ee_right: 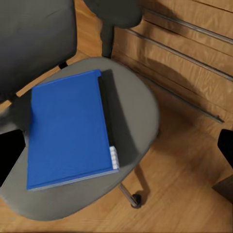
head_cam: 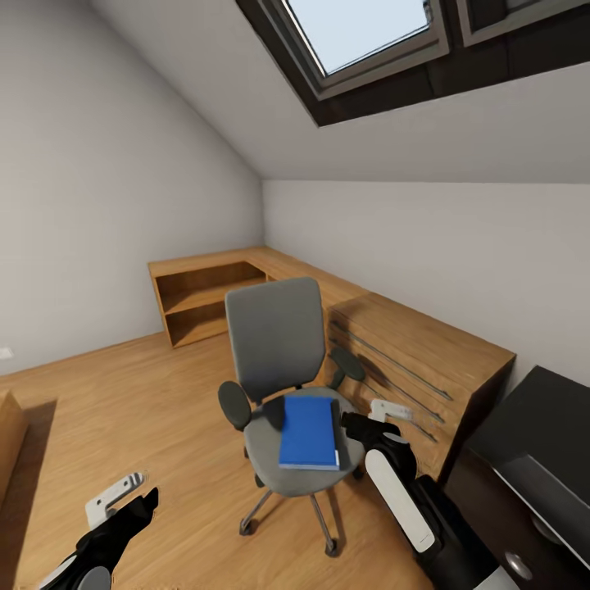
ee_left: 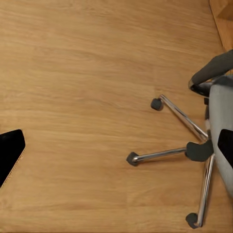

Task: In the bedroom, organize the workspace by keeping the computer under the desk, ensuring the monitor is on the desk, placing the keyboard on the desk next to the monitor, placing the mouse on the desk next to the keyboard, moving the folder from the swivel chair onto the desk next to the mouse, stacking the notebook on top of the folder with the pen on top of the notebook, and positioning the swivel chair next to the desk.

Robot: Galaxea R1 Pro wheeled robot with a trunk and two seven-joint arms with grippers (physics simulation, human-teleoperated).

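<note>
The grey swivel chair [head_cam: 279,360] stands on the wood floor in front of a wooden desk [head_cam: 270,266] that runs along the far walls. A blue folder [head_cam: 309,432] lies flat on the chair's seat [ee_right: 133,104], seen up close as the blue folder [ee_right: 70,128] in the right wrist view. My right gripper [head_cam: 378,416] hovers open just right of the seat, above the folder's spine side, touching nothing. Low at the left, my left gripper [head_cam: 123,498] is open over bare floor, its camera looking at the chair's wheeled base [ee_left: 187,145]. Monitor, keyboard, mouse, notebook and pen are out of view.
A wooden drawer unit [head_cam: 418,356] stands close behind the chair on the right. Open shelves [head_cam: 205,299] sit under the desk's left end. A dark cabinet-like block [head_cam: 533,459] fills the lower right corner. Another wooden edge [head_cam: 8,434] juts in at far left. A skylight [head_cam: 360,29] is overhead.
</note>
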